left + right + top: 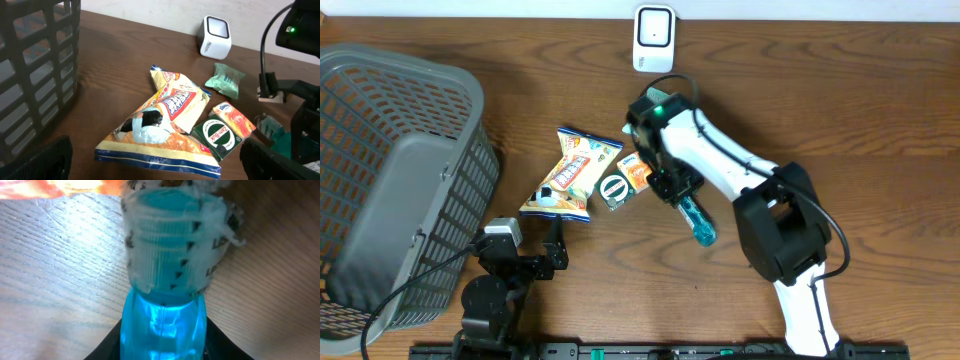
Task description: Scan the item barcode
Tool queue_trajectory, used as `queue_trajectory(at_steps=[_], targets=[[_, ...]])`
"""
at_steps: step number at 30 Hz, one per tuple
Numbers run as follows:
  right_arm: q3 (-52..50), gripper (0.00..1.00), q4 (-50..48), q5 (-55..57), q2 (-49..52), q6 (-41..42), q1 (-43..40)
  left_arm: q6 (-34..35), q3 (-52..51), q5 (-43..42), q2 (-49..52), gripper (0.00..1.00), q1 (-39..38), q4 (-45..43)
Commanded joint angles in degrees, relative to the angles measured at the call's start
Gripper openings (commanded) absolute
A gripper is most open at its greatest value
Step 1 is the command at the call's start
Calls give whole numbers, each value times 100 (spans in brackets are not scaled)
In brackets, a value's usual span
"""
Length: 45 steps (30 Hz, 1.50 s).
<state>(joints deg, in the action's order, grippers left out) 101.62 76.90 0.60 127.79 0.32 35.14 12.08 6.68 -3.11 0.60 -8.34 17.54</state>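
My right gripper is shut on a clear blue bottle near the table's middle. In the right wrist view the bottle fills the space between both dark fingers, its ribbed cap under torn clear wrap pointing away over the wood. The white barcode scanner stands at the back edge, behind the right arm; it also shows in the left wrist view, scanner. My left gripper hangs open at the front left, empty, its fingers wide apart in front of the snack bag.
A grey mesh basket fills the left side. A snack bag, a green Zam-Buk box and an orange packet lie together left of the right gripper. A pale green pouch lies near the scanner.
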Motion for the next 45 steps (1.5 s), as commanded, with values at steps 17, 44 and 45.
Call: queue_trajectory(at_steps=[17,44,45], targets=[[-111,48,-103,-546,229,-240,-31,28,-94,-55,-26,98,28,122],[555,51,79,-546,216,-118,-184,28,-94,-55,-26,98,28,122],[562,50,79,-546,216,-118,-184,28,-94,-55,-26,98,28,122]])
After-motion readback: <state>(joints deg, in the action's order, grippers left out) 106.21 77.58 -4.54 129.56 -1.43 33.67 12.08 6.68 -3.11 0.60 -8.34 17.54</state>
